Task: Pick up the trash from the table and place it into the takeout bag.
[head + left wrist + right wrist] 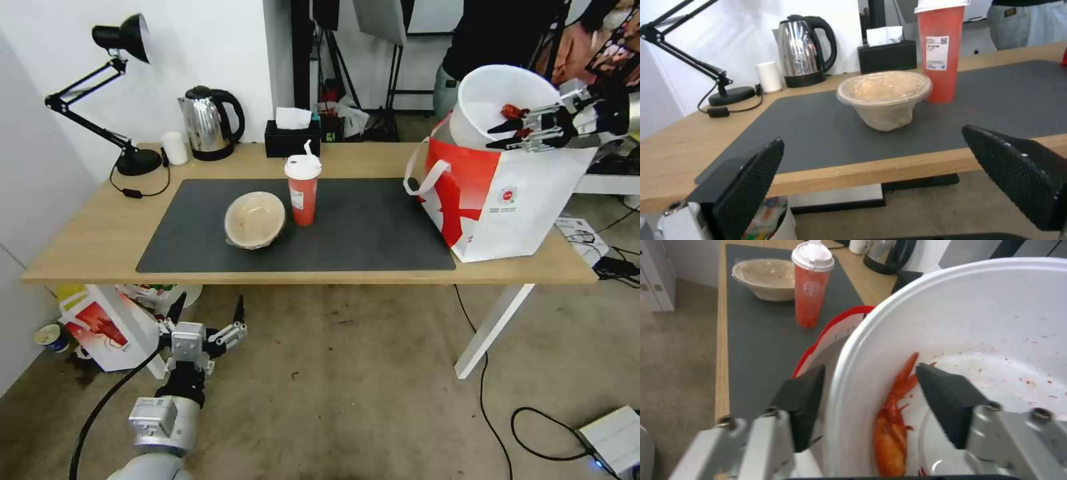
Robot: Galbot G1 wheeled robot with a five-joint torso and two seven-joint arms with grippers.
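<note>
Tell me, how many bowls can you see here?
2. A shallow tan bowl sits on the dark mat beside the red cup. A large white bowl is tilted at the mouth of the takeout bag, its rim between the right gripper fingers.

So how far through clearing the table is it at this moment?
Nothing is fully bagged yet. In hand: the right gripper straddles the rim of the white plastic bowl, which sits tilted in the mouth of the takeout bag, jaws apart. Left: the tan bowl and the red paper cup stand on the grey mat. The left gripper hangs open below the table's edge.
</note>
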